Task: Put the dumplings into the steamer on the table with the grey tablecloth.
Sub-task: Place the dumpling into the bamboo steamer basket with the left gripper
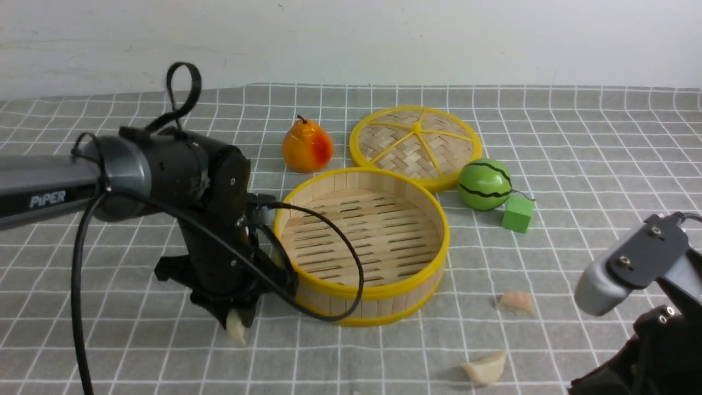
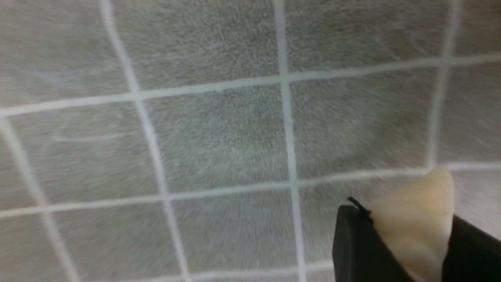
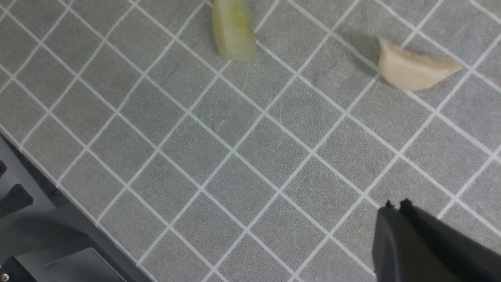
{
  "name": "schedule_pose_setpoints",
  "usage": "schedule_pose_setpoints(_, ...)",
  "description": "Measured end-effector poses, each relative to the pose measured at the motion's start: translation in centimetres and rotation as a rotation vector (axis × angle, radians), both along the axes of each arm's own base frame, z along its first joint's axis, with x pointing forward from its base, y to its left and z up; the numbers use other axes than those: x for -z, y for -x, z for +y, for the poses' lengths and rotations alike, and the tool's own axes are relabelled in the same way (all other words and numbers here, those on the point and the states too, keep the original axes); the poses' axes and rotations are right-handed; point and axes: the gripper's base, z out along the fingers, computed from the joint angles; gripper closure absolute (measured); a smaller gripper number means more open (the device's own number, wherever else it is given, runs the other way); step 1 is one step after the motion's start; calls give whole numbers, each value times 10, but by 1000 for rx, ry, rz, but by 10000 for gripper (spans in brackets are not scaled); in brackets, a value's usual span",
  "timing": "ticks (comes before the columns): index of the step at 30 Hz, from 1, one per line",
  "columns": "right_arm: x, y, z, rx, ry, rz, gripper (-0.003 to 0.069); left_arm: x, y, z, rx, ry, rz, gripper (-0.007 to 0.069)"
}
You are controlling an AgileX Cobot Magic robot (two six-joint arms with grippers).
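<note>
Nearest, the closed right gripper [image 3: 395,209] sits apart from the left gripper [image 2: 407,223], its jaws empty.

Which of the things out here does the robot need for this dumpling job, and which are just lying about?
For the job:
- dumpling between the left gripper's fingers
- three dumplings on the cloth
- steamer
- grey tablecloth

Just lying about:
- pear
- woven disc with yellow spokes
- toy watermelon
- green block
</note>
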Motion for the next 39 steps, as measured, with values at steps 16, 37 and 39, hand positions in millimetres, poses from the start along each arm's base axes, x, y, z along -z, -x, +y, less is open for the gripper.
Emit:
schedule_pose_setpoints(16,-3,-6,2,27,-34,-60,652,-63,-89,-59,88,253,-121,439)
schedule_pose_setpoints(37,-3,-5,2,26,-34,-55,643,-21,-114,-96,139,143,-174,67)
schedule_pose_setpoints(39,-4,-5,2,21,-31,-49,641,-40,-108,-93,140,150,-191,19)
